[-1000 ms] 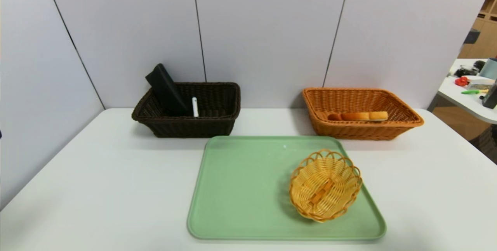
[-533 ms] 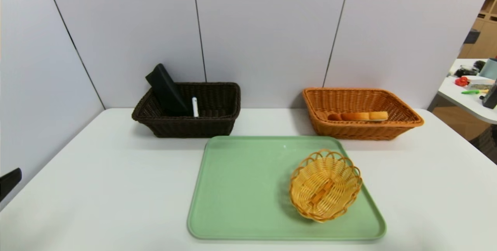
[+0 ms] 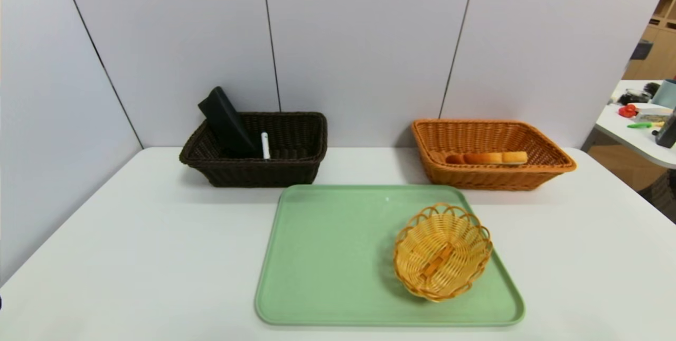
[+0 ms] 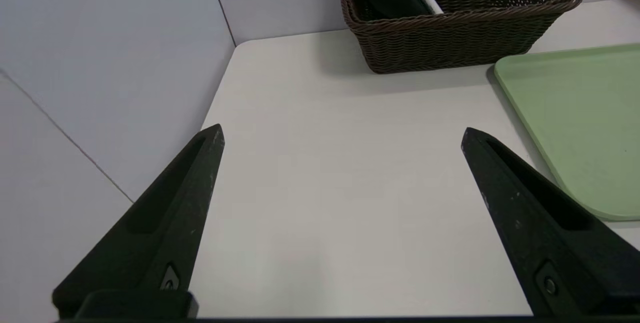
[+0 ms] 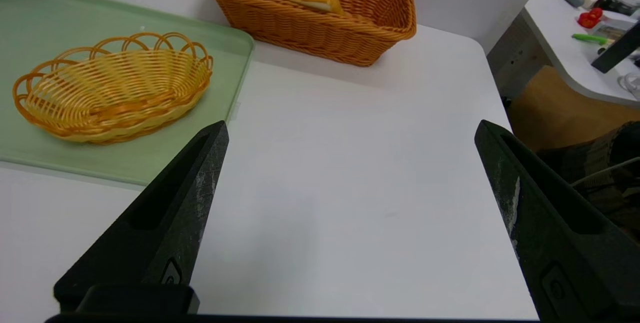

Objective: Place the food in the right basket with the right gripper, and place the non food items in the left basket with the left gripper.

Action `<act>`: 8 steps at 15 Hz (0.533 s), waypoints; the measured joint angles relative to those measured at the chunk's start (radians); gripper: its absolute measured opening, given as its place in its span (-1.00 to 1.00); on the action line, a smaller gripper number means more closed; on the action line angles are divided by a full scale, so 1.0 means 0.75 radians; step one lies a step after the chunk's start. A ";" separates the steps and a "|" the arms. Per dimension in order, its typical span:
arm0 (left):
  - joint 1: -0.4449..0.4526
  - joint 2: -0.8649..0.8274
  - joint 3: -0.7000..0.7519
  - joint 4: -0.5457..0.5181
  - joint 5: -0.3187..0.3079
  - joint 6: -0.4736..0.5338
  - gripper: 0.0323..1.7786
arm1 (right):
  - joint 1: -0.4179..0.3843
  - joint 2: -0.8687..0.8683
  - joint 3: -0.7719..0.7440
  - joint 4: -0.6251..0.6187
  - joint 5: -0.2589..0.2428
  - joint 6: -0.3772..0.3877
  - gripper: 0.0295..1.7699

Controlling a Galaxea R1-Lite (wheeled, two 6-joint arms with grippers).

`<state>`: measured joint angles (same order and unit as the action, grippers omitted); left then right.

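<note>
My left gripper [image 4: 343, 130] hangs above the white table [image 3: 174, 256], toward its left side, fingers spread wide apart with nothing between them. My right gripper [image 5: 352, 124] is over the right side of the same table, its fingers likewise wide apart and holding nothing.

Dark brown basket [image 3: 264, 172]: on my left at the back of the table, near the wall panels [image 3: 364, 40]. In it, a black pouch [image 3: 227, 122] leans tilted, its upper end sticking out above the rim. A white marker [image 3: 265, 145] with a blue cap stands slanted beside the pouch, inside the same basket.

Orange basket [image 3: 491, 178]: on my right at the back, well apart from the brown one. The bread [image 3: 483, 158] lies inside it, orange-brown crust showing, close to the front wall.

Green tray [image 3: 327, 256]: flat on the table, in front of and between the two large baskets. A small yellow basket [image 3: 442, 254] with a scalloped, looped rim sits on the tray's right part. Beyond the table, on my right: a second white table [image 3: 641, 143] with assorted items on it.
</note>
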<state>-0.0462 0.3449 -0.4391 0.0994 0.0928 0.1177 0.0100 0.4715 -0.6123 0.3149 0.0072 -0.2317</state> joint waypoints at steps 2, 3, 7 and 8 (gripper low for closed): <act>0.013 -0.069 0.028 0.001 0.001 -0.007 0.90 | -0.016 -0.080 0.043 0.010 0.020 0.001 0.92; 0.032 -0.100 0.040 0.001 0.001 -0.013 0.90 | -0.023 -0.120 0.064 0.011 0.022 0.001 0.92; 0.083 -0.220 0.087 0.001 -0.005 -0.013 0.90 | -0.031 -0.255 0.119 0.012 0.022 0.002 0.92; 0.084 -0.247 0.096 0.001 -0.005 -0.013 0.90 | -0.031 -0.289 0.129 0.012 0.022 0.002 0.92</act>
<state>0.0168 0.1596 -0.3670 0.1004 0.0894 0.1081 -0.0134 0.2545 -0.5155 0.3240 0.0234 -0.2302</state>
